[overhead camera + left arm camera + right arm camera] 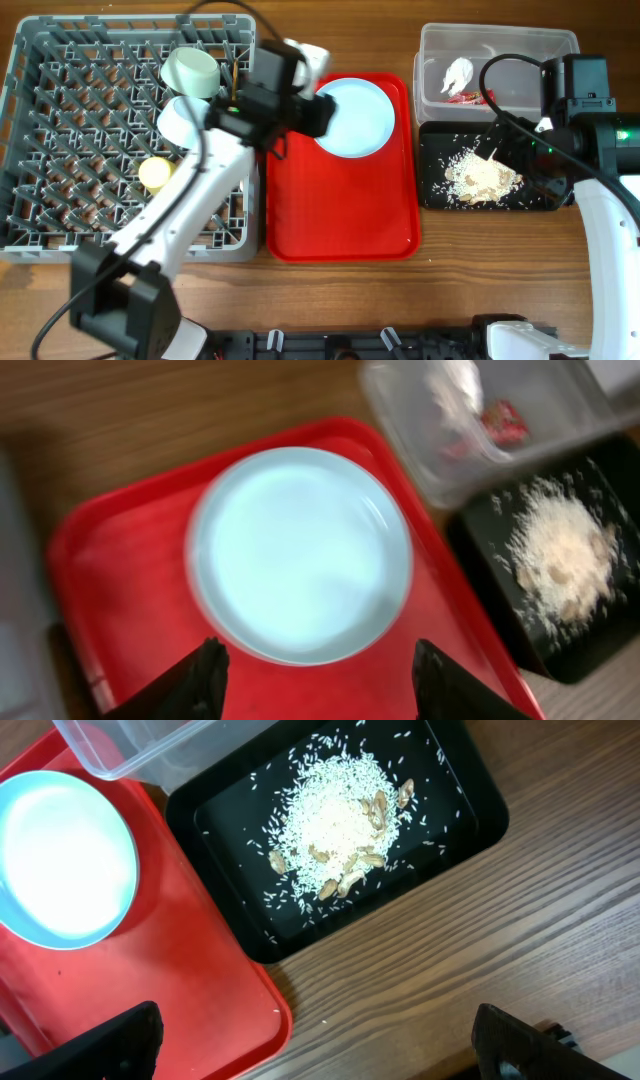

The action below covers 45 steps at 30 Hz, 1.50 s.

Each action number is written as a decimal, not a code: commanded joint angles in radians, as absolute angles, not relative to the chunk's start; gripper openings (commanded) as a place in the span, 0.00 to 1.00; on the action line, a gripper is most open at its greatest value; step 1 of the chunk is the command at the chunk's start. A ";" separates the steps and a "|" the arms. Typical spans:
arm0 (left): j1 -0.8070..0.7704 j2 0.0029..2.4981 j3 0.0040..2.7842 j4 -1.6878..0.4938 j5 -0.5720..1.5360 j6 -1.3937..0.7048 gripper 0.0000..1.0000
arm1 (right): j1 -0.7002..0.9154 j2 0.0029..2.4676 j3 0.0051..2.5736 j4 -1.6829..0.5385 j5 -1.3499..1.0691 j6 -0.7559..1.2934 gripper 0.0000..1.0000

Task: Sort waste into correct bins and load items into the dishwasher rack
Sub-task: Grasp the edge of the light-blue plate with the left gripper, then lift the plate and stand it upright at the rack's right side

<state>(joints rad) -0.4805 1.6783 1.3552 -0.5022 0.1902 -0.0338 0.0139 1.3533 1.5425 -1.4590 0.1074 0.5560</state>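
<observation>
The pale blue plate (358, 118) lies at the far end of the red tray (340, 215); it also shows in the left wrist view (300, 550) and the right wrist view (60, 860). My left gripper (320, 660) is open and empty, hovering over the plate's edge. The grey rack (60, 150) holds the mint-green bowl (190, 70), the light blue bowl (180, 118) and the yellow cup (155, 173). The clear tub (500, 45) holds the tissue (458, 72) and red wrapper (468, 97). Rice scraps (482, 178) lie in the black tray (435, 195). My right gripper (315, 1040) is open and empty above the table. I do not see the fork.
The left arm reaches across the rack's right side to the red tray. Bare wooden table (480, 970) lies in front of the black tray, with a few stray rice grains near the red tray's corner.
</observation>
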 commanded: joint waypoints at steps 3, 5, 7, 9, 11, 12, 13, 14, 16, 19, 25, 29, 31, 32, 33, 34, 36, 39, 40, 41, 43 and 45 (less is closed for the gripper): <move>-0.611 1.852 1.362 -0.431 0.212 0.121 0.66 | 0.011 1.337 1.546 -1.460 0.096 0.551 1.00; -0.636 1.899 1.362 -0.406 0.204 0.128 0.70 | 0.011 1.337 1.546 -1.460 0.096 0.551 1.00; -0.656 1.950 1.362 -0.376 0.174 0.128 0.72 | 0.011 1.337 1.546 -1.460 0.096 0.551 1.00; -0.662 1.993 1.362 -0.358 0.130 0.127 0.73 | 0.011 1.337 1.546 -1.460 0.096 0.551 1.00; -0.662 2.028 1.362 -0.356 0.114 0.127 0.72 | 0.011 1.337 1.546 -1.460 0.095 0.551 1.00; -0.662 2.043 1.362 -0.359 0.114 0.127 0.72 | 0.011 1.337 1.546 -1.460 0.096 0.551 1.00; -0.662 2.058 1.362 -0.365 0.113 0.127 0.72 | 0.011 1.337 1.546 -1.460 0.096 0.550 1.00; -0.662 2.065 1.362 -0.370 0.112 0.127 0.72 | 0.011 1.337 1.546 -1.460 0.096 0.550 1.00; -0.662 2.078 1.362 -0.389 0.110 0.127 0.71 | 0.011 1.337 1.546 -1.460 0.096 0.550 1.00; -0.663 2.080 1.362 -0.448 0.110 0.127 0.50 | 0.011 1.337 1.546 -1.459 0.096 0.550 1.00; -0.664 2.080 1.362 -0.490 0.110 0.127 0.05 | 0.011 1.337 1.546 -1.459 0.096 0.550 1.00; -0.666 2.080 1.362 -0.487 0.110 0.127 0.04 | 0.011 1.337 1.546 -1.460 0.096 0.550 1.00; -0.666 2.078 1.362 -0.488 0.110 0.123 0.04 | 0.011 1.337 1.546 -1.460 0.096 0.550 1.00; -0.666 2.072 1.362 -0.488 0.110 0.123 0.04 | 0.011 1.337 1.546 -1.460 0.096 0.549 1.00; -0.666 2.062 1.362 -0.488 0.110 0.123 0.04 | 0.011 1.337 1.546 -1.460 0.096 0.549 1.00; -0.666 2.045 1.363 -0.488 0.110 0.121 0.04 | 0.011 1.337 1.546 -1.459 0.096 0.550 1.00; -0.665 1.987 1.364 -0.487 0.111 0.086 0.04 | 0.011 1.337 1.546 -1.460 0.096 0.549 1.00; -0.665 1.874 1.369 -0.490 0.111 0.048 0.04 | 0.011 1.337 1.546 -1.460 0.096 0.549 1.00; -0.662 1.829 1.369 -0.489 0.111 0.036 0.04 | 0.011 1.337 1.546 -1.460 0.096 0.549 1.00; -0.656 1.775 1.369 -0.487 0.110 0.036 0.04 | 0.011 1.337 1.546 -1.460 0.096 0.550 1.00; -0.631 1.689 1.369 -0.487 0.110 0.029 0.04 | 0.011 1.337 1.546 -1.460 0.096 0.549 1.00; -0.594 1.619 1.369 -0.487 0.110 -0.030 0.04 | 0.011 1.337 1.546 -1.460 0.096 0.550 1.00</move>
